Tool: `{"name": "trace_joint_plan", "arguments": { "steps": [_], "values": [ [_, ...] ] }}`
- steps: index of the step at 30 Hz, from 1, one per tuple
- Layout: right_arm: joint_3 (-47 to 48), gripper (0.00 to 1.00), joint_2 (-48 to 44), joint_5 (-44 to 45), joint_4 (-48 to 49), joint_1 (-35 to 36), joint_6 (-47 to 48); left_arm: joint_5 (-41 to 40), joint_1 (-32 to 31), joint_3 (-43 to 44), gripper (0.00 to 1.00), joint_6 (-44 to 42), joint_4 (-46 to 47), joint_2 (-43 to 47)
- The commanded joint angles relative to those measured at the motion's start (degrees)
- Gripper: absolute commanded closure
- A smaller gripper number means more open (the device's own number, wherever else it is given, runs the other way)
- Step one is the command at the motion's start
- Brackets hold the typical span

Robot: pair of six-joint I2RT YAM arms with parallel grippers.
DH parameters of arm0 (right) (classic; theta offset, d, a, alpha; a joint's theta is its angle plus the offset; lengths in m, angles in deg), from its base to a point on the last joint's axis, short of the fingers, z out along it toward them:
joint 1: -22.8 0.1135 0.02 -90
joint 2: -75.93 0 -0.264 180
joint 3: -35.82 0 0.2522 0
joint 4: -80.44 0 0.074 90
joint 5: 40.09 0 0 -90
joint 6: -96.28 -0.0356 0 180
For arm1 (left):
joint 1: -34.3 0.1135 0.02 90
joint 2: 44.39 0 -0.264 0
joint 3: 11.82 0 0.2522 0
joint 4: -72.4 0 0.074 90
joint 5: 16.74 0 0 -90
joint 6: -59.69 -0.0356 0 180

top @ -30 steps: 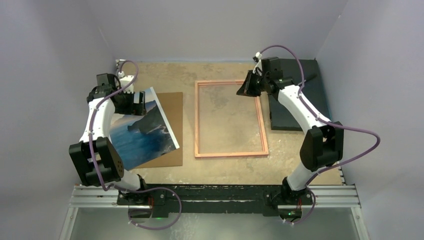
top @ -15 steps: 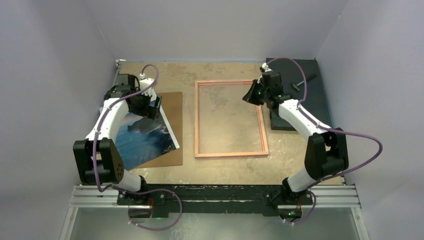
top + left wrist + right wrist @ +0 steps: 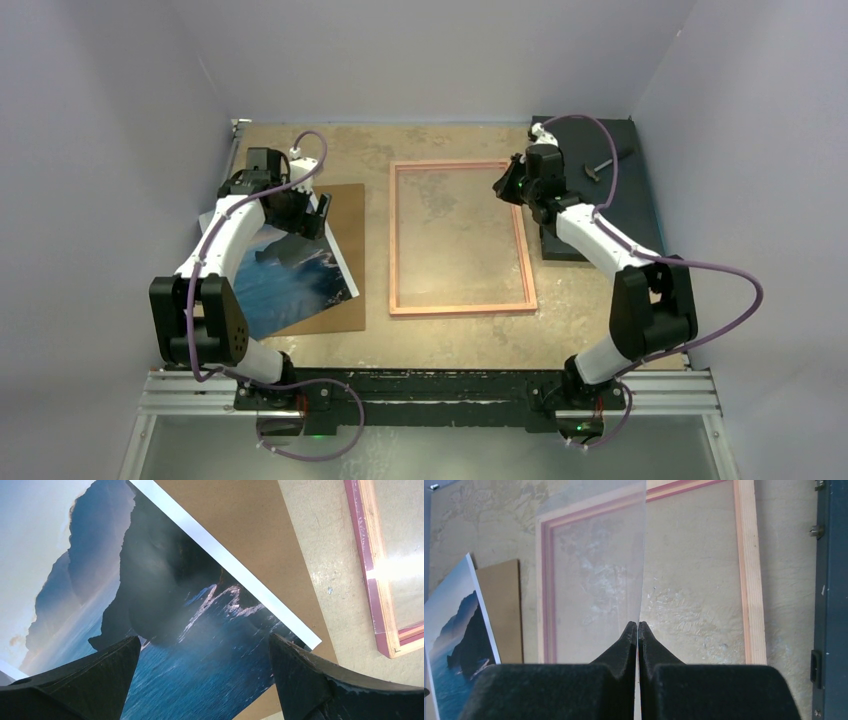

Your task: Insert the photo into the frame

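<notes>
**Regrasp: left gripper (image 3: pixel 204 647) spread over photo (image 3: pixel 290 280)**

It hovers above the photo, which lies on the backing board (image 3: pixel 348 230), left of the frame (image 3: pixel 394 240). Best pinch the white border, low and level. The right gripper (image 3: pixel 638 627) is pressed together on the clear pane (image 3: pixel 594 570) edge. A second ago the photo lay flat too.

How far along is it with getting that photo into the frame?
Early. The frame lies flat on the table, and the brown board is out beside it. The right fingers pinch a clear sheet by the frame; the left fingers stand open above the photo, which rests on the board. Placing the photo inside remains.
</notes>
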Motion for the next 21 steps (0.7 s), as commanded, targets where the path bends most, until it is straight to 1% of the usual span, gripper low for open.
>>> {"name": "trace_joint_plan", "arguments": {
  "steps": [1, 9, 10, 21],
  "values": [
    [2.62, 1.00, 0.37, 3.18, 0.20, -0.36, 3.38, -0.82, -0.25, 1.08, 0.03, 0.05, 0.95, -0.36],
    [6.57, 1.00, 2.12, 3.02, -7.58, -0.86, 4.28, -0.39, -0.21, 0.54, 0.03, 0.37, 1.51, -0.73],
    [6.70, 1.00, 2.17, 2.39, -8.15, -0.95, 4.40, -0.38, -1.53, 0.62, 0.03, 0.52, 1.60, -0.80],
    [7.94, 1.00, 3.55, -1.04, -11.11, -2.15, 5.37, -1.78, -4.06, 0.04, 0.03, 0.94, 2.23, -0.65]
  ]
}}
